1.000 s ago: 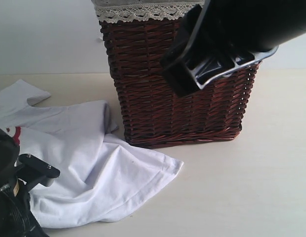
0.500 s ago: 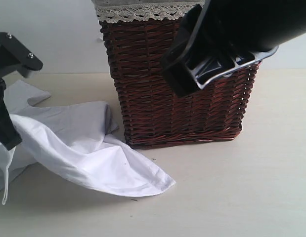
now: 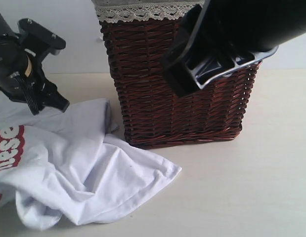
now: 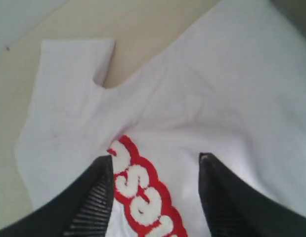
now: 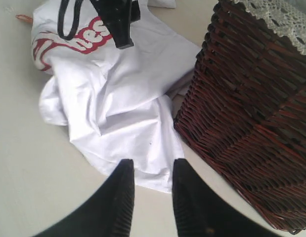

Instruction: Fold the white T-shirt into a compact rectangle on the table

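The white T-shirt [image 3: 93,168] lies crumpled on the counter [image 3: 241,187], just beside the wicker basket [image 3: 182,98]. The jaws of both grippers stand apart and hold nothing: the left gripper [image 4: 155,160] is above the red letters [image 4: 143,197], the right gripper [image 5: 153,165] over the hem [image 5: 143,170]. I think it needs spreading flat first.

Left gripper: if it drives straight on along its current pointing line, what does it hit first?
The left gripper, jaws apart and empty, points at the crumpled white cotton T-shirt, near its fuzzy red-outlined letters. It would likely meet that cloth first; the gap is unclear.
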`<action>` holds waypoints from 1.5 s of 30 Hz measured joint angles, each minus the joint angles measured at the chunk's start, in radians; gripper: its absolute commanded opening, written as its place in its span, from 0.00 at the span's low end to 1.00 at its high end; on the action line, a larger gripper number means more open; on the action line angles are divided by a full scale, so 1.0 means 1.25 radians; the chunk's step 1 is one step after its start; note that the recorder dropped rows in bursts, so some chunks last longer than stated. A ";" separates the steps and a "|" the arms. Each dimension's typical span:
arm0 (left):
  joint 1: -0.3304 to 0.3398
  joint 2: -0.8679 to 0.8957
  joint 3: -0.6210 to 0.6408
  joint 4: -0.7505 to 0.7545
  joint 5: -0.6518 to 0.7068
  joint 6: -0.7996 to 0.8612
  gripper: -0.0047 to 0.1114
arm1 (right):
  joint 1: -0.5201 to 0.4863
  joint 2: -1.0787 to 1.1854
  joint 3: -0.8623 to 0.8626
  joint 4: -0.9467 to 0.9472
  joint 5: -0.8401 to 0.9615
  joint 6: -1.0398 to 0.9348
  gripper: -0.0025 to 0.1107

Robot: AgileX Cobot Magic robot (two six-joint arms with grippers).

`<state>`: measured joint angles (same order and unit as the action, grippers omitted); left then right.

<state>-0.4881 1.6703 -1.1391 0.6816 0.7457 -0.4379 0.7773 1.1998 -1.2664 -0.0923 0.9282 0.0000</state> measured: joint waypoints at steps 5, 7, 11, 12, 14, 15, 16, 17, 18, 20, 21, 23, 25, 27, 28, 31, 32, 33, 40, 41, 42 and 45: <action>-0.017 -0.016 0.002 -0.245 0.121 0.086 0.47 | 0.000 0.000 0.000 0.000 0.000 0.000 0.27; -0.076 -0.090 0.003 -0.331 0.186 0.124 0.43 | 0.000 0.000 0.000 0.000 0.000 0.000 0.27; -0.213 -0.185 0.084 -0.362 0.357 0.087 0.32 | 0.000 0.000 0.000 0.004 0.002 0.000 0.27; -0.254 -0.189 0.131 -0.370 0.370 0.063 0.32 | 0.000 0.000 0.000 0.006 0.004 0.000 0.27; -0.283 -0.189 0.171 -0.392 0.374 0.050 0.32 | 0.000 0.000 0.000 0.006 0.009 0.000 0.27; -0.296 -0.189 0.193 -0.407 0.373 0.045 0.32 | 0.000 0.000 0.000 0.006 0.009 0.000 0.27; -0.305 -0.189 0.210 -0.418 0.367 0.042 0.32 | 0.000 0.000 0.000 0.006 0.011 0.000 0.27; -0.313 -0.187 0.230 -0.431 0.355 0.042 0.32 | 0.000 0.000 0.000 0.006 0.011 0.000 0.27; -0.320 -0.184 0.250 -0.440 0.342 0.037 0.33 | 0.000 0.000 0.000 0.006 0.011 0.000 0.27; -0.322 -0.177 0.284 -0.442 0.312 0.018 0.35 | 0.000 0.000 0.000 0.006 0.013 0.000 0.27; -0.322 -0.175 0.303 -0.435 0.297 0.001 0.37 | 0.000 0.000 0.000 0.006 0.014 0.000 0.27; -0.322 -0.170 0.340 -0.414 0.262 -0.034 0.42 | 0.000 0.000 0.000 0.006 0.014 0.000 0.27; -0.320 -0.168 0.373 -0.387 0.207 -0.068 0.44 | 0.000 0.000 0.000 0.007 0.014 0.000 0.27; -0.312 -0.168 0.394 -0.372 0.141 -0.097 0.44 | 0.000 0.000 0.000 0.007 0.014 0.000 0.27; -0.302 -0.168 0.403 -0.364 0.101 -0.113 0.44 | 0.000 0.000 0.000 0.007 0.014 0.000 0.27; -0.271 -0.168 0.424 -0.345 -0.005 -0.162 0.44 | 0.000 0.000 0.000 0.007 0.018 0.000 0.27; -0.258 -0.168 0.432 -0.339 -0.032 -0.175 0.44 | 0.000 0.000 0.000 0.007 0.019 0.000 0.27; -0.247 -0.168 0.440 -0.332 -0.050 -0.187 0.44 | 0.000 0.000 0.000 0.007 0.023 0.000 0.27; -0.207 -0.168 0.507 -0.306 -0.117 -0.231 0.44 | 0.000 0.000 0.000 0.009 0.026 0.000 0.27; -0.206 -0.168 0.515 -0.306 -0.141 -0.236 0.44 | 0.000 0.000 0.000 0.009 0.026 0.000 0.27; -0.206 -0.168 0.522 -0.306 -0.167 -0.242 0.44 | 0.000 0.000 0.000 0.011 0.026 0.000 0.27; -0.204 -0.168 0.529 -0.306 -0.217 -0.251 0.44 | 0.000 0.000 0.000 0.011 0.026 0.000 0.27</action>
<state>-0.7428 1.4600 -0.4775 0.2987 0.4744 -0.7522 0.7773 1.1998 -1.2664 -0.0786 0.9604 0.0000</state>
